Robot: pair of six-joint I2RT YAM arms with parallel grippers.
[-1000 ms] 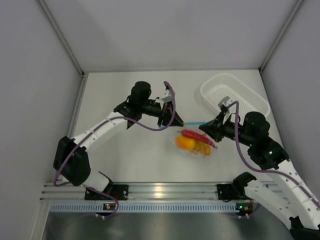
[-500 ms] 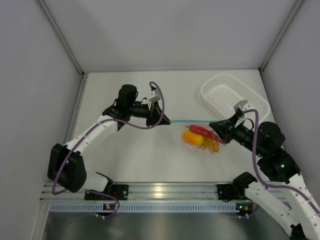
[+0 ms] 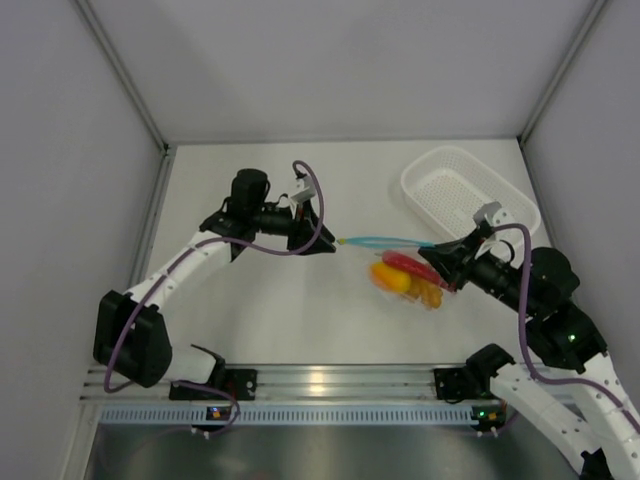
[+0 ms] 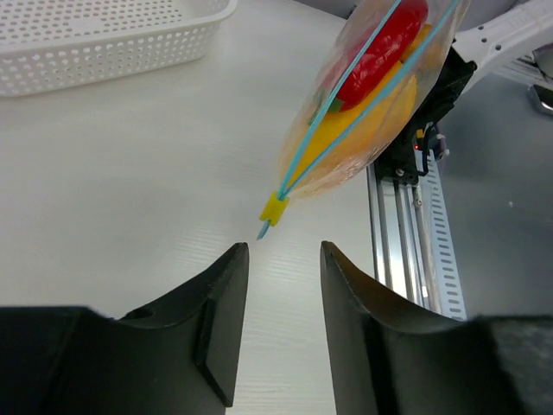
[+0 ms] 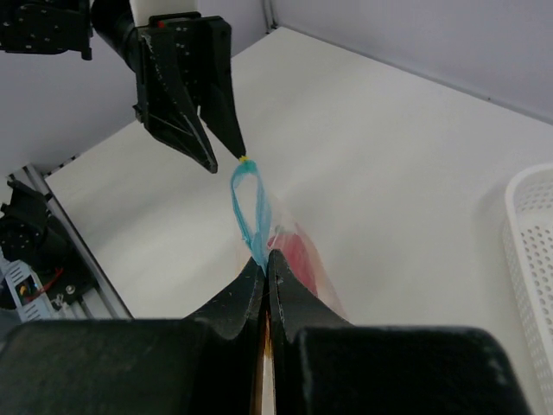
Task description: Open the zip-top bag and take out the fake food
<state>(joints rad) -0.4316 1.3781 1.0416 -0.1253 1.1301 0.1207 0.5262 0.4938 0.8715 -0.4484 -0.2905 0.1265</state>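
Observation:
The zip-top bag [image 3: 405, 272] hangs clear of the table, held at the right end of its light blue zip strip [image 3: 385, 241] by my shut right gripper [image 3: 437, 248]. The strip's two halves stand apart in a loop [image 5: 246, 203]. A yellow slider [image 4: 274, 208] sits at its left end. Inside are a red chili pepper [image 3: 410, 265], an orange chunk [image 3: 388, 277] and a yellow-orange wedge [image 3: 430, 294]. My left gripper [image 3: 328, 245] is open and empty, its tips just short of the slider [image 5: 244, 159]. In the left wrist view the bag [image 4: 363, 112] hangs beyond the open left gripper [image 4: 281, 252].
A white perforated basket [image 3: 470, 190] stands at the back right, behind my right arm; it also shows in the left wrist view [image 4: 104, 35]. Grey walls close the left, back and right. The aluminium rail [image 3: 320, 385] runs along the near edge.
The left gripper slid left along the zip strip while the right arm drew back right, stretching the strip out. The left jaws now stand open off the slider. The bag shifted right.

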